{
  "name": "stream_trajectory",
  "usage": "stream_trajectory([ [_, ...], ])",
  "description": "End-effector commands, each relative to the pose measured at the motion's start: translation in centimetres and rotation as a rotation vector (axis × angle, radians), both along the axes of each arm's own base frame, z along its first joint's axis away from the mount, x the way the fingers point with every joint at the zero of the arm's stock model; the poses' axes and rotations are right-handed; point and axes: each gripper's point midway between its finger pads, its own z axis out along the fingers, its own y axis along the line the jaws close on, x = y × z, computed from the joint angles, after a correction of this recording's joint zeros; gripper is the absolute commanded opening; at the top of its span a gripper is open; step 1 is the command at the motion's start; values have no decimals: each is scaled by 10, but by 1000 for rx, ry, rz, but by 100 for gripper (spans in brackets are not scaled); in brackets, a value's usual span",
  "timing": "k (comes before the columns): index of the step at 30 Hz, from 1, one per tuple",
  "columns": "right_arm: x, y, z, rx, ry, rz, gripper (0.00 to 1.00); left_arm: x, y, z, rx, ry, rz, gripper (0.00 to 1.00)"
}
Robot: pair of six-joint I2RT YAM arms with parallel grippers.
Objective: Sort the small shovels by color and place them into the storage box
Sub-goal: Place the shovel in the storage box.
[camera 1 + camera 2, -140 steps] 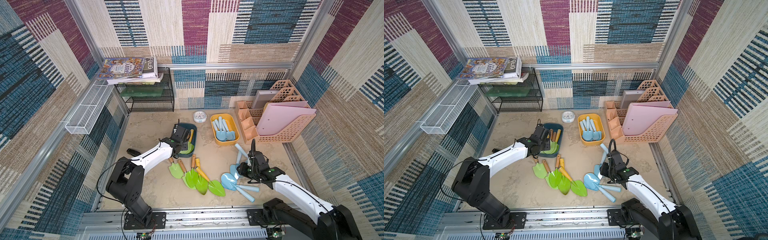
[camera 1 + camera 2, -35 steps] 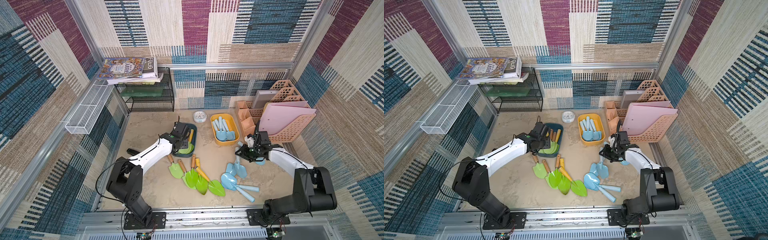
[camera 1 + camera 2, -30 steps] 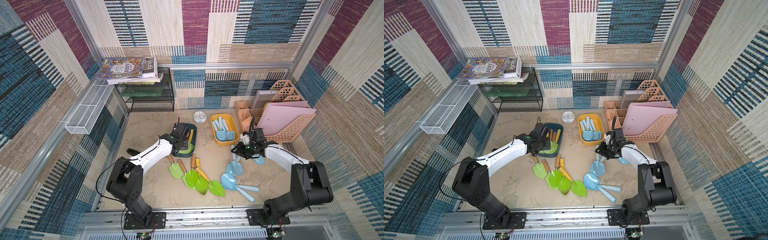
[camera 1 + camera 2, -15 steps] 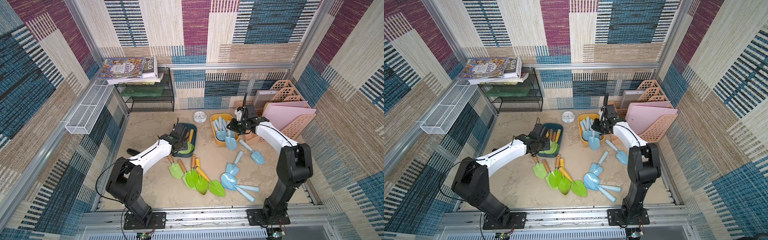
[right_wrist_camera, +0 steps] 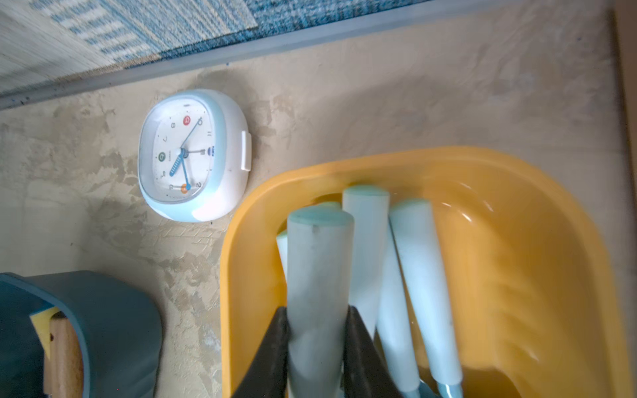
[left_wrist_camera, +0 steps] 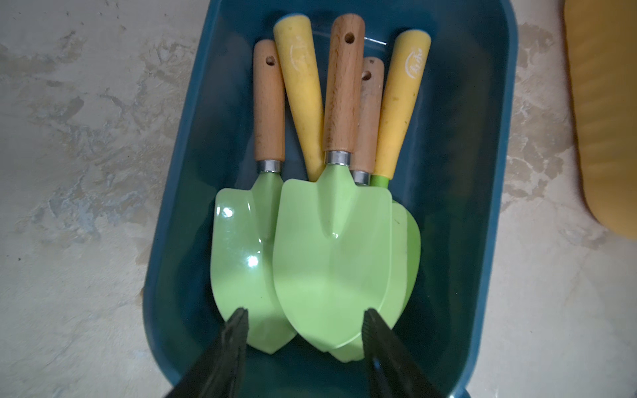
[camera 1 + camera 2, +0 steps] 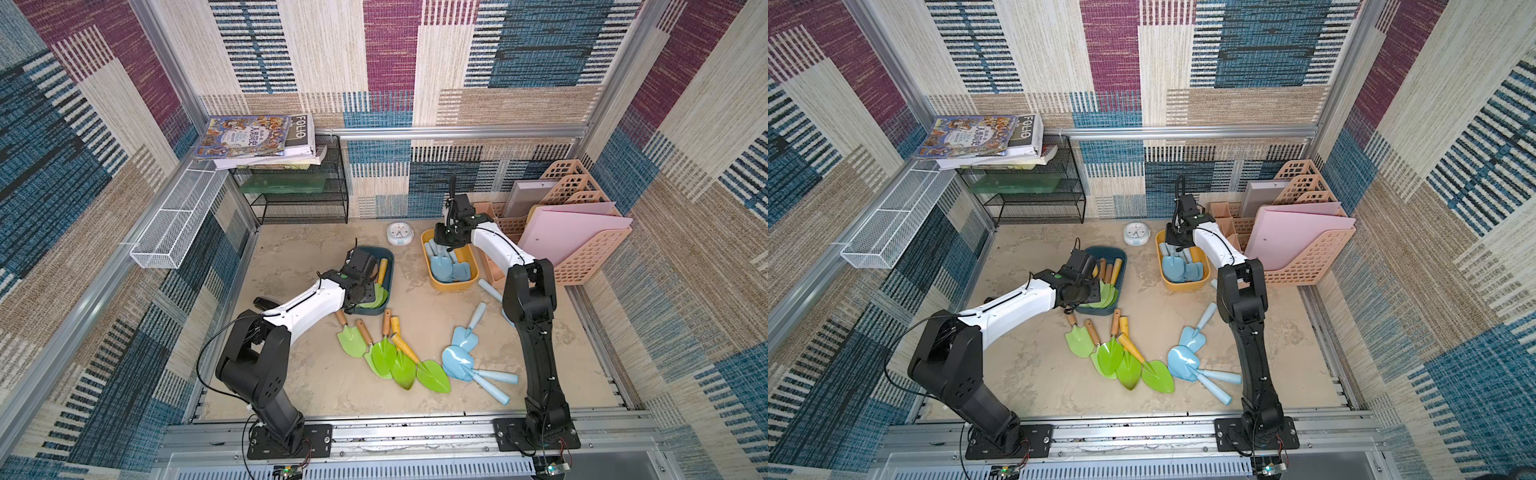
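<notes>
1. Hovering low over the teal box [image 6: 499,138], the left claw [image 6: 305,324] has its jaws spread and grips nothing; the blade tips lie under and between its fingers.
2. Inside that box lie the boxed green shovels [image 6: 331,241]. There are five with overlapping blades, three with wooden handles and two with yellow.
3. Just in front of the box, the loose green shovels [image 7: 384,353] fan out on the desk [image 7: 316,249]. I count five blades, some overlapping, with handles pointing toward the box.
4. One clock [image 5: 193,155] lies face up near the yellow box [image 5: 234,258], not touching it.
5. Over the yellow box, the right claw [image 5: 317,317] is clamped on the handle of the held blue shovel [image 5: 319,248]. Two more pale blue handles show fully beside it, along with slivers of two others.
6. Four loose blue shovels [image 7: 457,365] lie on the desk in front of the yellow box. One is partly hidden behind the right arm.
</notes>
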Motion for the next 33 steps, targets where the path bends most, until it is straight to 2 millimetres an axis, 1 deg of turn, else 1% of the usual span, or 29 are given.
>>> stream_trajectory([
  [1, 0, -5, -10, -85, 17, 4, 16, 0, -2, 1, -9, 0, -3, 55],
  [8, 3, -8, -32, -108, 41, -5, 17, -1, 0, -1, -2, 7, 4, 55],
  [12, 4, -7, -32, -112, 33, 0, 20, -1, 0, 1, -9, 8, 6, 55],
  [14, 4, -3, -28, -113, 23, 10, 25, -3, 0, 2, -12, 11, 7, 55],
  [16, 2, 1, -17, -122, 8, 19, 30, -6, 2, 3, -14, 13, 15, 55],
  [18, -3, 6, 0, -142, -21, 33, 33, -11, 4, 4, -17, 16, 22, 55],
  [21, -13, 14, 37, -191, -96, 52, 36, -20, 10, 7, -20, 21, 39, 56],
  [23, -23, 19, 62, -222, -148, 66, 38, -28, 13, 7, -18, 28, 44, 58],
  [24, -30, 20, 75, -232, -173, 69, 39, -33, 16, 7, -15, 33, 48, 61],
  [26, -44, 21, 93, -228, -203, 73, 39, -43, 22, 5, -13, 47, 60, 63],
  [29, -69, 21, 111, -171, -237, 81, 39, -62, 35, -4, -3, 75, 99, 63],
  [32, -97, 19, 113, -101, -247, 95, 39, -80, 50, -17, 10, 96, 169, 62],
  [33, -105, 18, 111, -82, -243, 98, 39, -85, 54, -22, 10, 104, 191, 62],
])
